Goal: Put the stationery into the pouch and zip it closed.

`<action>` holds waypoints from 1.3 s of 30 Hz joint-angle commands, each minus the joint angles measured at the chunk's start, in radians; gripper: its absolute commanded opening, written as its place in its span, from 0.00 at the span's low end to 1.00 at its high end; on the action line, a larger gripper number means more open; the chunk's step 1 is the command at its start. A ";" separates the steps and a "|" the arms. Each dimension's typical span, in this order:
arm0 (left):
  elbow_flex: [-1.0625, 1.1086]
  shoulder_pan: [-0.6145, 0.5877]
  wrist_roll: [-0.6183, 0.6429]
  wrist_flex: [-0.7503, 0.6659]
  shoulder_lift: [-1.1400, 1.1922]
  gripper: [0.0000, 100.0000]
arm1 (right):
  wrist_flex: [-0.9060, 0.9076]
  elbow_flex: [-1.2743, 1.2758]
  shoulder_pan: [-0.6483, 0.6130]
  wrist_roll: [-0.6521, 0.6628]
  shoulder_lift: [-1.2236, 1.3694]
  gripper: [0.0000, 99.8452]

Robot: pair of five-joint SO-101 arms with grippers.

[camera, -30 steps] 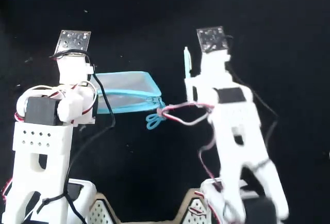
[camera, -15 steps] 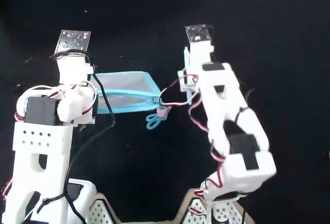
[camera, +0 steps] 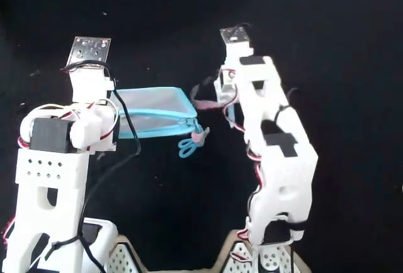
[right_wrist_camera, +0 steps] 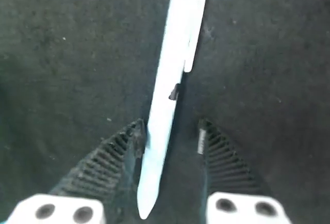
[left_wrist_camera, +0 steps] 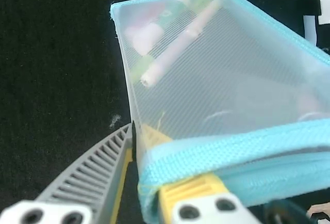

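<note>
A translucent pouch (camera: 154,112) with a teal zip edge lies flat left of centre, its teal zipper loops (camera: 187,146) at its near right corner. Through the pouch wall (left_wrist_camera: 221,64) I see a white pen (left_wrist_camera: 178,46) and small pink and green pieces inside. My left gripper (left_wrist_camera: 136,140) is shut on the pouch's corner. A light blue pen (right_wrist_camera: 172,79) lies on the black table. My right gripper (right_wrist_camera: 169,144) is open and low over it, one finger on each side, the pen close against one finger. The right arm (camera: 255,87) hides most of that pen from above.
The table (camera: 352,65) is covered in black cloth, with bare room to the right and at the back. The two arm bases (camera: 189,257) stand at the near edge. A pink cable (camera: 204,103) loops off the right arm, just right of the pouch.
The right arm has come down over the light blue pen. The left arm and the pouch have not moved.
</note>
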 commanded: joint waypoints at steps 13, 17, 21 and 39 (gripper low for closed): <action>-0.004 0.005 -0.005 -0.008 -0.005 0.03 | 0.374 -0.059 0.350 0.339 -0.048 0.01; -0.004 0.005 -0.005 -0.008 -0.005 0.03 | 0.247 0.191 0.354 0.482 -0.165 0.01; -0.004 0.005 -0.005 -0.008 -0.005 0.03 | 0.068 0.446 0.350 0.560 -0.344 0.01; -0.004 0.005 -0.005 -0.006 -0.005 0.03 | 0.008 0.349 0.181 0.420 -0.443 0.19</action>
